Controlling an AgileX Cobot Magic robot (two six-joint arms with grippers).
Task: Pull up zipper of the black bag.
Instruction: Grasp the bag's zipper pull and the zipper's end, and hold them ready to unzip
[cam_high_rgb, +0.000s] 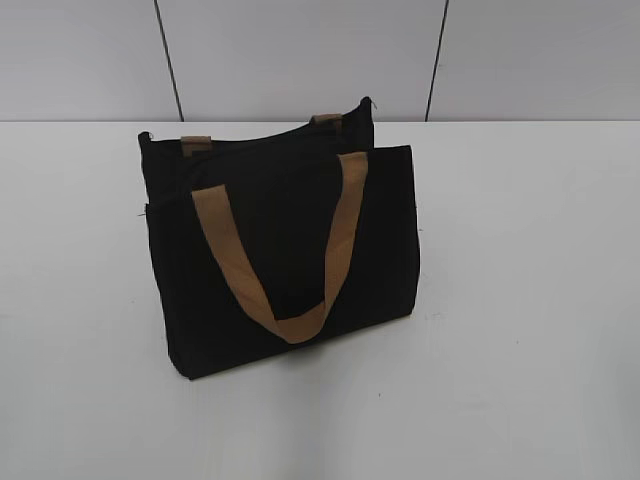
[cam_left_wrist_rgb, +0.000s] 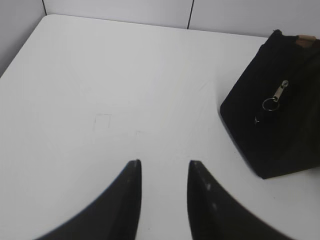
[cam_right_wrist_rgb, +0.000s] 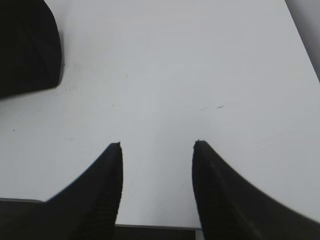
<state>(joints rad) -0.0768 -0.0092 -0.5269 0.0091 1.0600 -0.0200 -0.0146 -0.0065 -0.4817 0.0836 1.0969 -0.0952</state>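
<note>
On the white table the black bag is seen standing upright near the middle, its silver zipper pull hanging on one end, while the left gripper and the right gripper are held apart over bare tabletop, both parted and empty.

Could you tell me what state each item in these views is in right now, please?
black bag: upright on the table, untouched.
zipper pull tab: hanging loose against the bag's end.
front strap: drooping down the front.
left tool: open, empty.
right tool: open, empty.
</note>
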